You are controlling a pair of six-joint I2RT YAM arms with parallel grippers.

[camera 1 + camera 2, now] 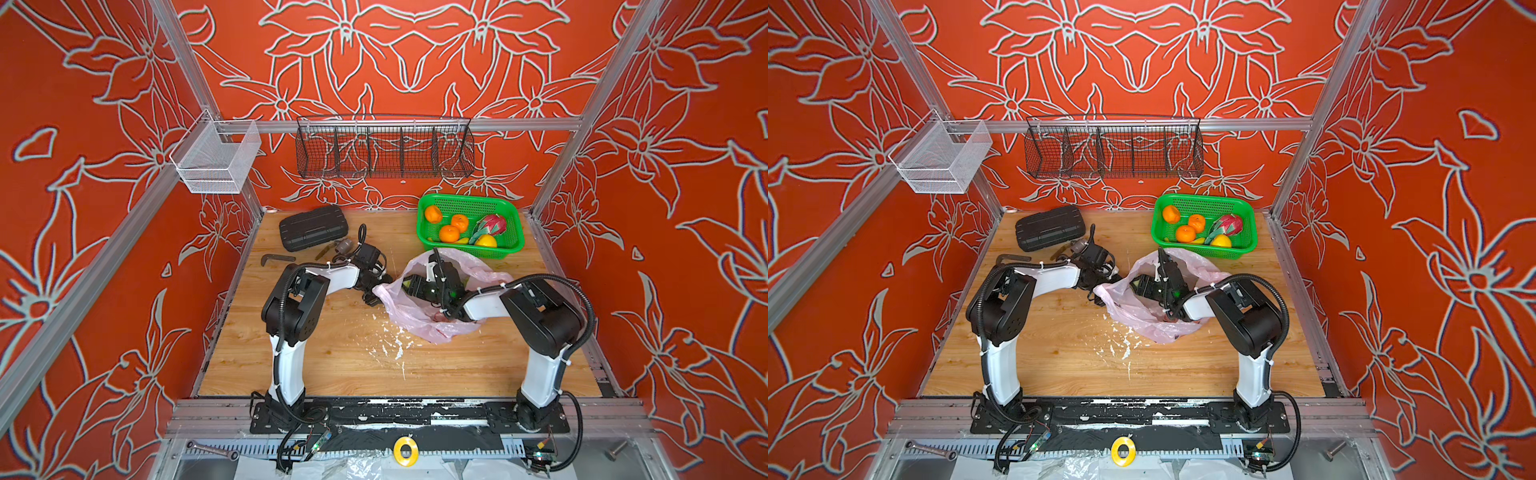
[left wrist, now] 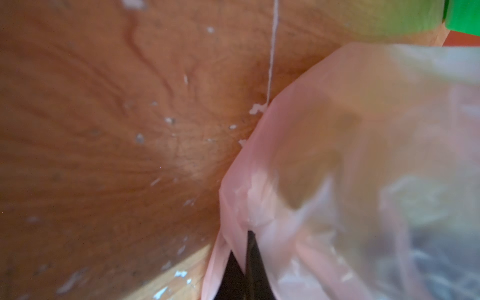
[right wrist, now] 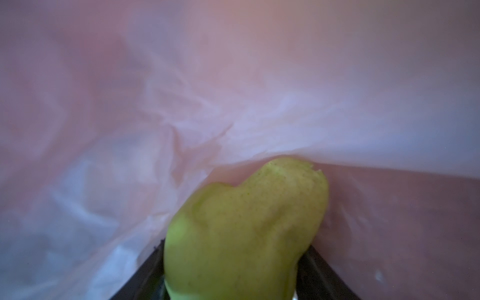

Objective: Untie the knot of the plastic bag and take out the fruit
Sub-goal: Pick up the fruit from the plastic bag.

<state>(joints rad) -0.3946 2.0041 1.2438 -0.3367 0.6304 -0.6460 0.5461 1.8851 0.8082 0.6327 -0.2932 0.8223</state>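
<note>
A speckled green pear (image 3: 246, 220) was clamped by the right end effector (image 3: 235, 246) inside the crinkled pink plastic bag (image 2: 350, 155), itself pinched by the left end effector (image 2: 242, 262).

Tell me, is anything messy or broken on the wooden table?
Yes. Small white flakes lie scattered on the wooden table, beside the thin pink plastic bag. They look like crumbs or chipped paint; which, I cannot tell. The black base rail looks scraped white too.
</note>
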